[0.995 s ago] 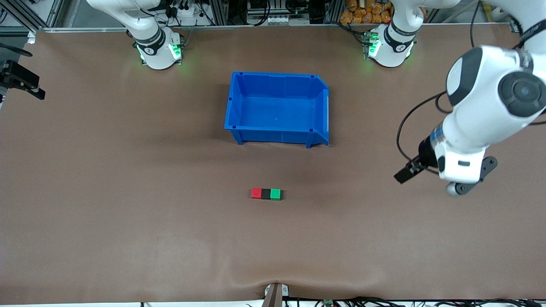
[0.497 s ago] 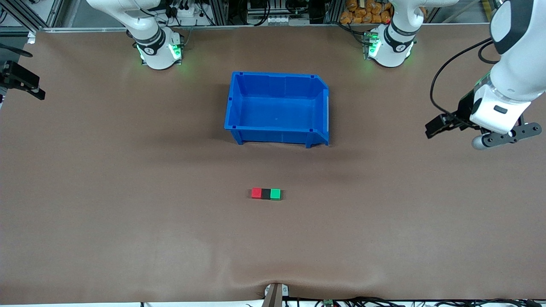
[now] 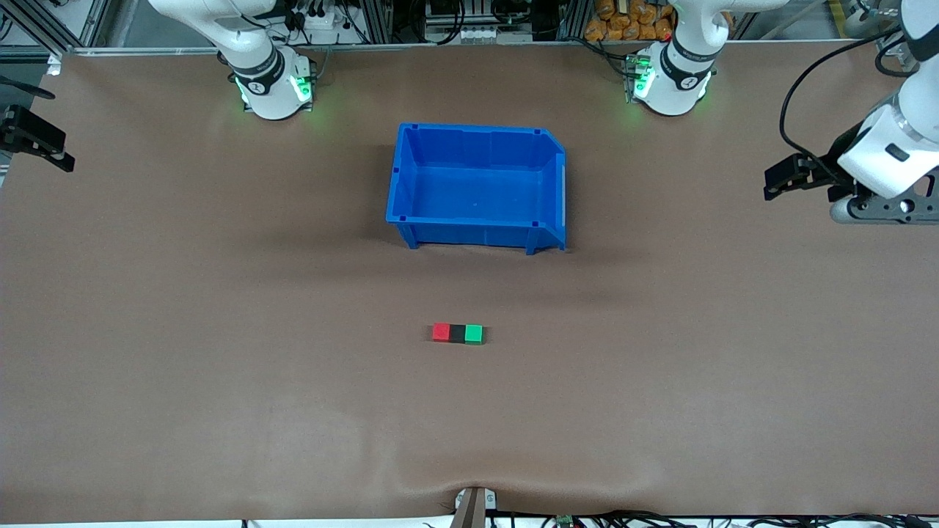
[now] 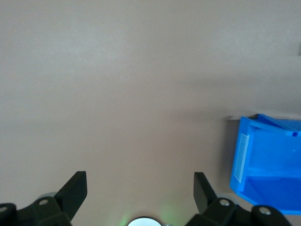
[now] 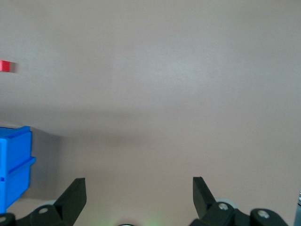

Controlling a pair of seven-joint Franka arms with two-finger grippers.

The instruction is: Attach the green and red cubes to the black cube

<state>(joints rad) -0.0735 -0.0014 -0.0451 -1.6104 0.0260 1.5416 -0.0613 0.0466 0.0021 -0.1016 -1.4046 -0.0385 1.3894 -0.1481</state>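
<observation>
Three cubes sat in one tight row on the table [image 3: 220, 411] in the front view: the red cube [image 3: 441, 332], the black cube [image 3: 458, 334] and the green cube [image 3: 474, 334], touching side to side, nearer the camera than the blue bin [image 3: 477, 183]. By that showing, the joining looked done, with nothing left but clearing off. Neither arm was near them.

From the left wrist, the left gripper [image 4: 140, 188] hung over bare table at the left arm's end, fingers wide apart and empty, the bin's corner in sight.

From the right wrist, the right gripper [image 5: 139, 188] was likewise spread and empty over bare table at the right arm's end, with the red cube [image 5: 6, 66] well away.
</observation>
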